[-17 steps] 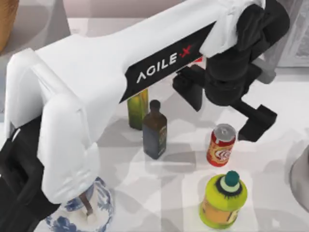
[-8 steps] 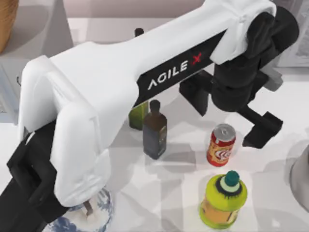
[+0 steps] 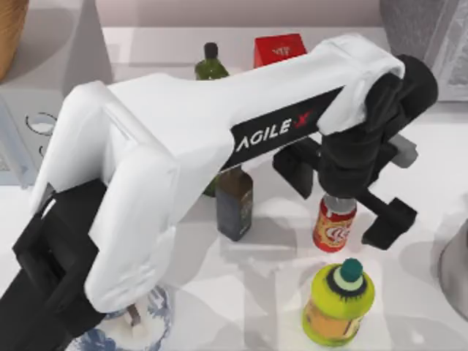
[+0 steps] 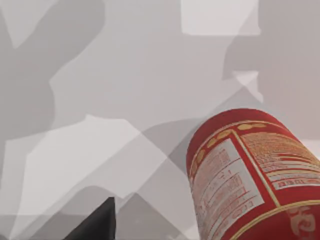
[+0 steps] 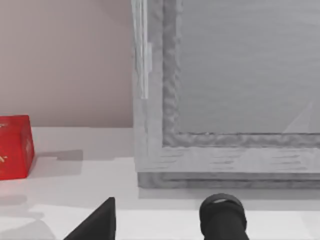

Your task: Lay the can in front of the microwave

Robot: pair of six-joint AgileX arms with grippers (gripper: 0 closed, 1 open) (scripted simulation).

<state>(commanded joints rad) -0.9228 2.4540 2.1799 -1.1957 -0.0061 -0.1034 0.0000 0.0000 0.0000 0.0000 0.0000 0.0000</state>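
Two open fingers straddle the upright can

One can (image 3: 335, 224) stands upright on the table (image 3: 409, 183), right of centre in the top view, directly beneath the left gripper (image 3: 344, 201). The gripper's two black fingers (image 3: 390, 221) sit spread wide, one to each side of the can, with a gap visible on both sides; contact with the can cannot be confirmed, since the wrist hides the can's top. The left wrist view shows the can close by, its red wall and white printed label panel filling the lower corner, with one dark fingertip (image 4: 97, 225) apart from it.

Can appearance: red body, white-and-yellow logo, orange band near the base. Nothing is held in the jaws.

Neighbouring items: a dark brown bottle (image 3: 234, 208) to the can's left, a fat yellow-green bottle (image 3: 338, 301) with teal cap just below it in the top view, a green bottle (image 3: 210, 62) and a red box (image 3: 279, 50) near the back edge, a blue-and-white vase (image 3: 139, 329) at the lower left.

Right arm: parked; its wrist view faces a speckled grey appliance (image 5: 225, 100).
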